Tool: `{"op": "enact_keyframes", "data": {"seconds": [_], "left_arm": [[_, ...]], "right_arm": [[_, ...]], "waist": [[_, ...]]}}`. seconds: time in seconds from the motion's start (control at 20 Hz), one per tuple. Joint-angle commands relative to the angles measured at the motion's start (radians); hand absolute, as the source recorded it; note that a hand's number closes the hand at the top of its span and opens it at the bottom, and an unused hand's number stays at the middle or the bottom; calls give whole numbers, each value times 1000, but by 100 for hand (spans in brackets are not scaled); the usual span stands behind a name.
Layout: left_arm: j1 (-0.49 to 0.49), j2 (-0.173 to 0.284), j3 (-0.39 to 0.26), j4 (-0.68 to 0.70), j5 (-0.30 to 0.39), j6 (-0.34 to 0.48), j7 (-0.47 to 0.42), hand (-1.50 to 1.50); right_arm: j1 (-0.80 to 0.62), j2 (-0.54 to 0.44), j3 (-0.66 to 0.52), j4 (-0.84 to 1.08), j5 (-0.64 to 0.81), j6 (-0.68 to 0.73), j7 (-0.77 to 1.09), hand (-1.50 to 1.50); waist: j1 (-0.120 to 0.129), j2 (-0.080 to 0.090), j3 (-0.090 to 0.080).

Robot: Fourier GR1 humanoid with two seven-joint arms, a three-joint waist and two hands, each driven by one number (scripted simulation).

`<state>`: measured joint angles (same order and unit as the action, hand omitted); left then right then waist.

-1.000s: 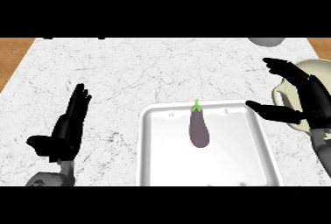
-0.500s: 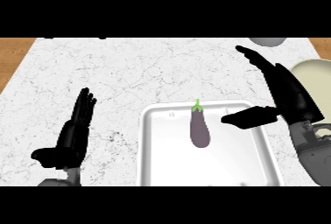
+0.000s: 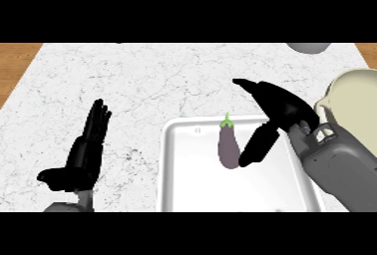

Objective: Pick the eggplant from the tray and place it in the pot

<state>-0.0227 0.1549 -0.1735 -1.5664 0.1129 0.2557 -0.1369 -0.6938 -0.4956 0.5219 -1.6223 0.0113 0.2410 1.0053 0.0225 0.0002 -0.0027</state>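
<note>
A purple eggplant with a green stem lies upright in the upper middle of the white tray. My right hand hovers open just right of the eggplant, fingers stretched toward the upper left and the thumb pointing down beside it; I cannot tell whether the thumb touches it. The cream pot sits at the right edge, partly behind my right forearm. My left hand rests open at the lower left, fingers up.
A grey round object is cut off at the top right. The white marble counter spreads to the left and behind the tray, with a wooden strip along its left side.
My right hand has moved left from the pot over the tray and come down beside the eggplant. The left hand has drifted slightly lower. The eggplant has not moved.
</note>
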Motion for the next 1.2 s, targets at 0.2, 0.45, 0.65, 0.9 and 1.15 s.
{"op": "enact_keyframes", "data": {"seconds": [0.2,0.45,0.65,0.9,1.15], "left_arm": [[55,-16,-13,-67,-24,20,32,0],[52,-46,-28,1,-39,14,-32,0],[0,0,31,-8,6,-36,11,0],[34,-19,29,9,-26,-34,-40,0],[-37,-28,46,-34,-24,-15,73,0]], "right_arm": [[-54,141,24,163,3,58,119,-150],[-68,131,67,237,-6,131,156,-150],[-54,181,93,299,6,118,149,-150],[-4,222,65,315,65,123,92,-150],[101,192,76,245,124,133,61,-150]], "waist": [[-11,-1,2],[-11,1,2],[-13,2,2],[-17,0,2],[-24,-2,3]]}}
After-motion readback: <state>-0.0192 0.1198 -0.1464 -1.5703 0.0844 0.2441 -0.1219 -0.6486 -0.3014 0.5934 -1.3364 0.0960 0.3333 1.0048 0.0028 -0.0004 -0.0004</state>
